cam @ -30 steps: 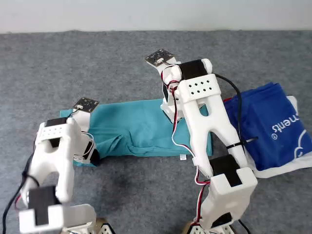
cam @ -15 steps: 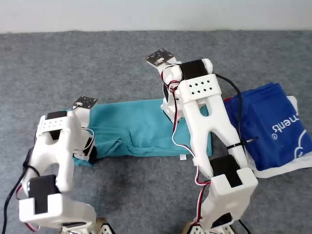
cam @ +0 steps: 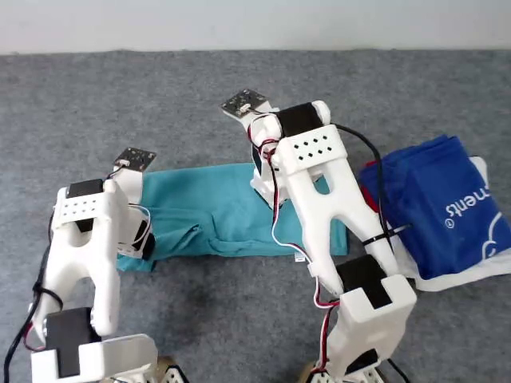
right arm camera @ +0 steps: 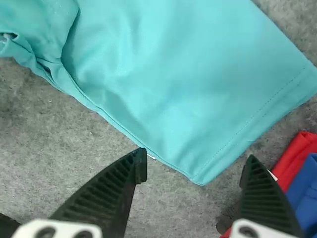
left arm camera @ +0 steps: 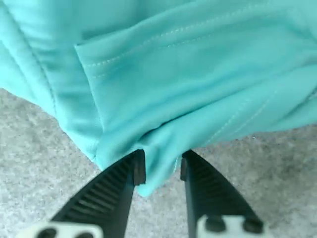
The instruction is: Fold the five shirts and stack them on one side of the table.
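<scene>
Grey table holds teal shirt, left hand pinching, right hand spread.

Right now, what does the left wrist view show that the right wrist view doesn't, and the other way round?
Left wrist view: the left hand pinching a bunched fold of the teal shirt, with its stitched seams close up.
Right wrist view: the right hand open over that shirt's straight hem, plus corners of a red shirt and a blue shirt.
Both: the teal shirt lying on the grey table.
</scene>
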